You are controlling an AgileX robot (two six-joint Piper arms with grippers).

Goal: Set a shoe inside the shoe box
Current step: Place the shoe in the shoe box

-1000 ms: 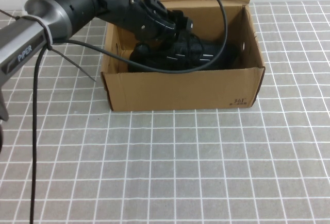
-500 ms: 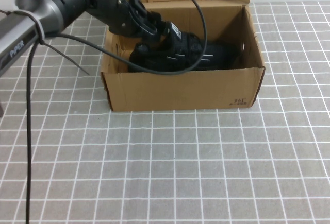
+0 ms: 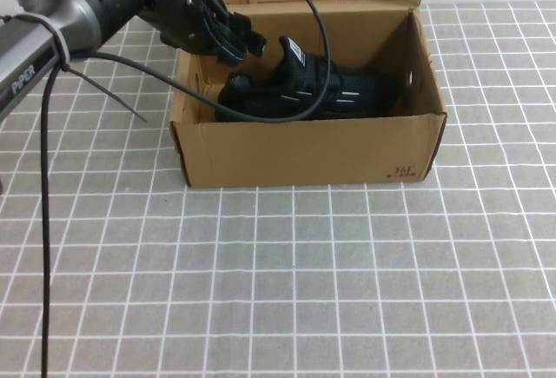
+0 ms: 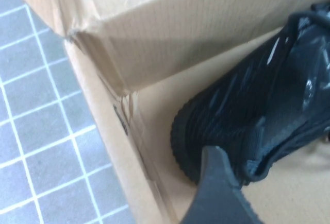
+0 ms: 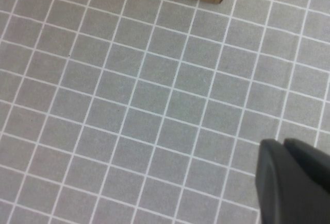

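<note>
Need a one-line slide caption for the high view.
Shoe lies in the box; left pincer open above the box's left end; right pincer out of view.

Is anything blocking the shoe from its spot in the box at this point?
Nothing visible does. The shoe already lies inside the box. The left hand is above the box's left end, apart from the shoe and holding nothing. The right hand is over bare table, fingers together.

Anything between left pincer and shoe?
Nothing: in the high view the left pincer hangs over the box, above the shoe. Right pincer over table.
</note>
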